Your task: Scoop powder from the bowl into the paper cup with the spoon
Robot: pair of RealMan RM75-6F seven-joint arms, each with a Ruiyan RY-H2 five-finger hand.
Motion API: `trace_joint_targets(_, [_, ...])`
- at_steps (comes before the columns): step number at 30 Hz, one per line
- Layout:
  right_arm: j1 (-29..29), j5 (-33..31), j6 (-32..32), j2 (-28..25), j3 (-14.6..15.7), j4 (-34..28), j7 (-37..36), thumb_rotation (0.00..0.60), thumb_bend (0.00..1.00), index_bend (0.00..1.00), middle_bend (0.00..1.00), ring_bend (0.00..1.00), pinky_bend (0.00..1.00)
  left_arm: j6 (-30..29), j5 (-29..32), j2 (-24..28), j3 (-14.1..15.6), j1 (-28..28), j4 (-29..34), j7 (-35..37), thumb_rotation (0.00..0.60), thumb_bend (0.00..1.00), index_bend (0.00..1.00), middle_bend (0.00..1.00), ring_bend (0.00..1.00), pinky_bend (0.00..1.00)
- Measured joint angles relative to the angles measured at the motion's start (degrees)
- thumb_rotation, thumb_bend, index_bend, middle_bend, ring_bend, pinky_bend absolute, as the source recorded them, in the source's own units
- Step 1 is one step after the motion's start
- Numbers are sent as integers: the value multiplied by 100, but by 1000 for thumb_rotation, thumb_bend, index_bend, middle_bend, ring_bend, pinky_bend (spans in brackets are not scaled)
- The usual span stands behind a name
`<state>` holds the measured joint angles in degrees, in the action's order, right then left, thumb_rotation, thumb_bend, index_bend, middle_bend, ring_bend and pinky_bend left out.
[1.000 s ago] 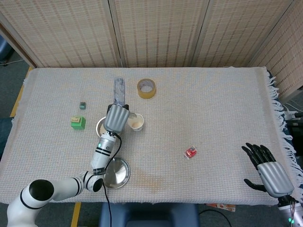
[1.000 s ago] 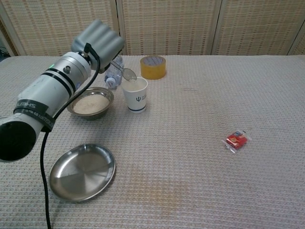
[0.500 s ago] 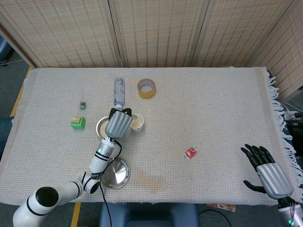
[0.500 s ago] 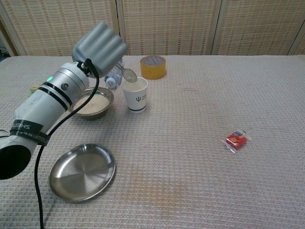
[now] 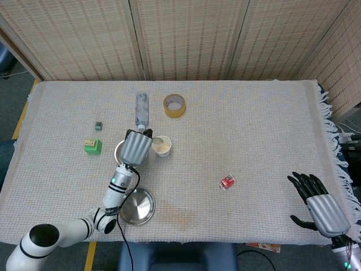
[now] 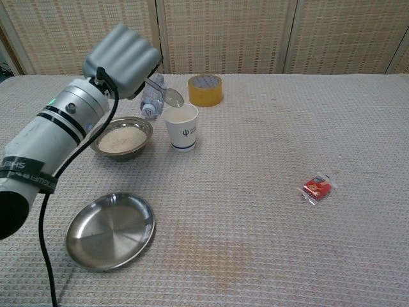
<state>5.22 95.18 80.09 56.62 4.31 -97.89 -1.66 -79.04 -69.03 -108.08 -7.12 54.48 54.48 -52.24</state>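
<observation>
**Spoon poised at the cup, between scoops**

The left hand (image 6: pixel 121 59) holds the spoon (image 6: pixel 167 94), its fingers wrapped around the handle, with the spoon's bowl just above the near-left rim of the paper cup (image 6: pixel 181 126). The spoon looks empty or nearly so; whether any powder clings to it is too small to tell. This reads as the tail of a tipping step: the cup already shows pale powder inside in the head view. The bowl (image 6: pixel 122 137), with powder still in it, sits on the tabletop (image 6: pixel 268 230) just left of the cup.

The next move likely calls for swinging the spoon back left and down into the bowl, dipping low enough to load it, then carrying it level so nothing spills between the two vessels.

Compared with half a second ago, the left hand has risen and drawn slightly left, and the forearm has shifted left; cup and bowl have not moved. The right hand (image 5: pixel 321 204) rests at the far right edge, fingers spread and holding nothing, unchanged.
</observation>
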Motion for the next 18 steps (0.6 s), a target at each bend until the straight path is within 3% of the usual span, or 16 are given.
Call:
trace_joint_targets(8, [-54, 40, 108, 0, 10, -43, 77, 600, 93, 0, 0, 0, 0, 498, 540, 1542, -125, -565, 2720, 460, 600, 396, 568, 1000, 1000, 1000])
trace_joint_targets(12, [-91, 71, 177, 13, 16, -81, 138, 600, 93, 0, 0, 0, 0, 782, 848, 2279, -95, -845, 3721, 730, 600, 396, 565, 1000, 1000, 1000])
trace_joint_targets(18, [-117, 253, 206, 35, 90, -129, 227, 600, 93, 0, 0, 0, 0, 1319, 1130, 3098, 364, -1253, 5372, 1160, 600, 392, 565, 1000, 1000, 1000])
